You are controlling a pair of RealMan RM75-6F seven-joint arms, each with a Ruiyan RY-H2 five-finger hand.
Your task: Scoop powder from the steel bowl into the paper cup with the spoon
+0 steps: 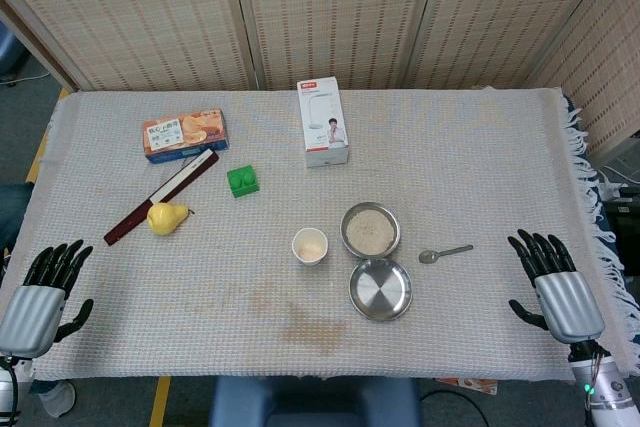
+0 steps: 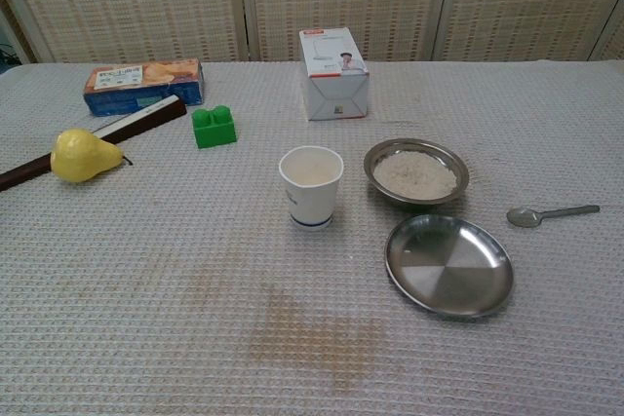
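Left hand (image 1: 42, 292) and right hand (image 1: 556, 282) hover over tablecloth (image 1: 450, 147) edges, fingers spread, holding nothing. Spoon (image 2: 549, 213) lies right of powder-filled steel bowl (image 2: 416, 171); paper cup (image 2: 311, 185) just left of bowl.

Left hand (image 1: 40, 292) at bench (image 1: 450, 347) near-left corner — fingers (image 1: 60, 259) spread, holding nothing. Right hand (image 1: 555, 282) at bench near-right corner — fingers spread, palm down, empty.
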